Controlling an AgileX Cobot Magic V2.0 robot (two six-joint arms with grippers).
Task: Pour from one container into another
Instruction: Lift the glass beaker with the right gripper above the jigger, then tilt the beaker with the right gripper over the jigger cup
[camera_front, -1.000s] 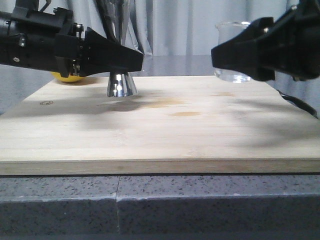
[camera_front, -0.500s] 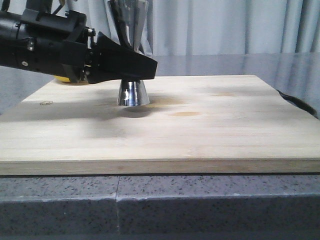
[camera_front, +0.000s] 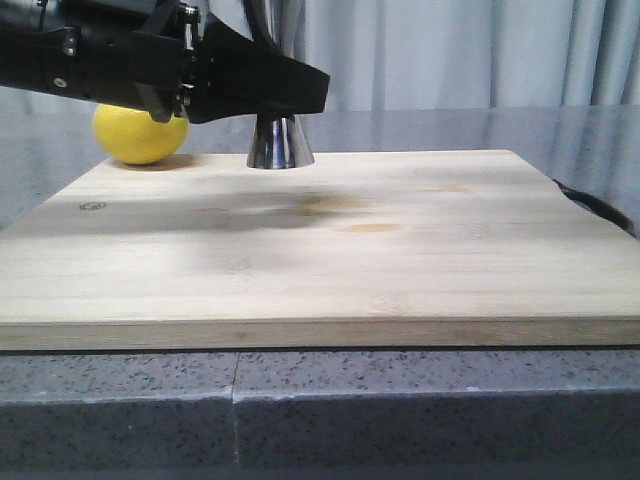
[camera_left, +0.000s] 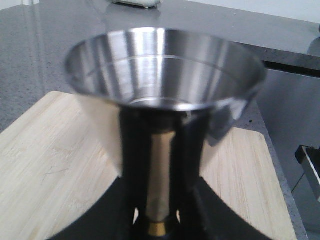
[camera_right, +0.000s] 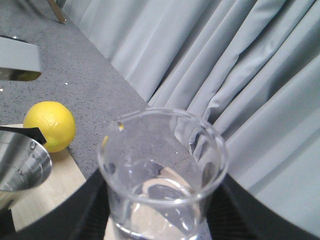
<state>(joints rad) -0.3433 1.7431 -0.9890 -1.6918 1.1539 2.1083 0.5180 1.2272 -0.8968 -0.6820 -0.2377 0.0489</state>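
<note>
My left gripper is shut on the waist of the steel jigger and holds it upright just above the wooden board, near the back edge. In the left wrist view the jigger's open upper cup fills the frame, and the black fingers clamp its stem above the gold band. My right gripper is shut on the clear glass beaker, which looks to hold some clear liquid. That view shows the jigger's rim lower and to one side. The right gripper and beaker are outside the front view.
A yellow lemon lies at the board's back left corner, also seen as the lemon beside the jigger. A black cable runs past the board's right edge. Grey curtains hang behind the speckled counter.
The left gripper has lifted the jigger off the board and carried it up and to the right. The right gripper with the beaker has left the front view.
</note>
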